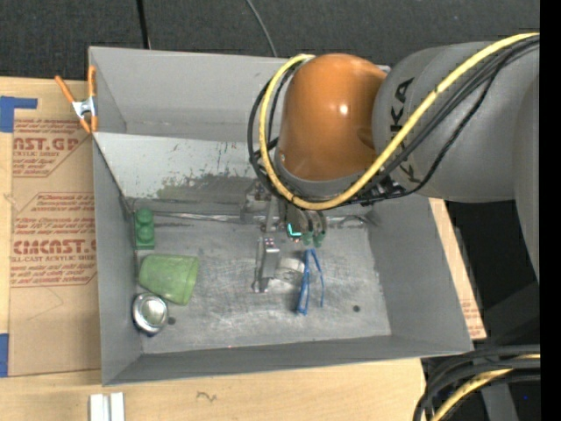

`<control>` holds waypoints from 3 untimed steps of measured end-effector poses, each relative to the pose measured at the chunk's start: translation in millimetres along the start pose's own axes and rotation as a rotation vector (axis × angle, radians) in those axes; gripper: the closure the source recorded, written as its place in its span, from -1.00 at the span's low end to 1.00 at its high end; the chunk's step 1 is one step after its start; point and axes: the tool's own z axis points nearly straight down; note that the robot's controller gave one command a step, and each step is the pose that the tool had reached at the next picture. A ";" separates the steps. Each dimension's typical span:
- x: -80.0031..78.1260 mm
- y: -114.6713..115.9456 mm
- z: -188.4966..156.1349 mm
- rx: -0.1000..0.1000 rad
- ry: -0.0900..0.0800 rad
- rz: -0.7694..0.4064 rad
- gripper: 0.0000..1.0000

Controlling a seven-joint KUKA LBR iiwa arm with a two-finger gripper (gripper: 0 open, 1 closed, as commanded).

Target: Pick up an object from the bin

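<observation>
My gripper (266, 272) hangs below the orange wrist cover, low over the middle of the bin floor. A thin blue looped thing (305, 286) lies just to its right, close to it or touching it. Between the two is a small pale, clear-looking piece (285, 277); what it is cannot be made out. Nothing shows as held.
Along the bin's left side lie a small green bottle-like piece (144, 229), a pale green cup on its side (168, 277) and a shiny round metal thing (149, 313) in the front left corner. The arm covers the bin's back right part.
</observation>
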 end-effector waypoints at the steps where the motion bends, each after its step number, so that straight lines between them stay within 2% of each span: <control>1: 15.0 -105.7 66.7 0.003 -0.003 -0.233 -1.00; 2: -2.6 -131.0 146.7 0.001 -0.015 -0.300 -1.00; 3: -4.3 -129.8 142.2 0.001 -0.019 -0.301 1.00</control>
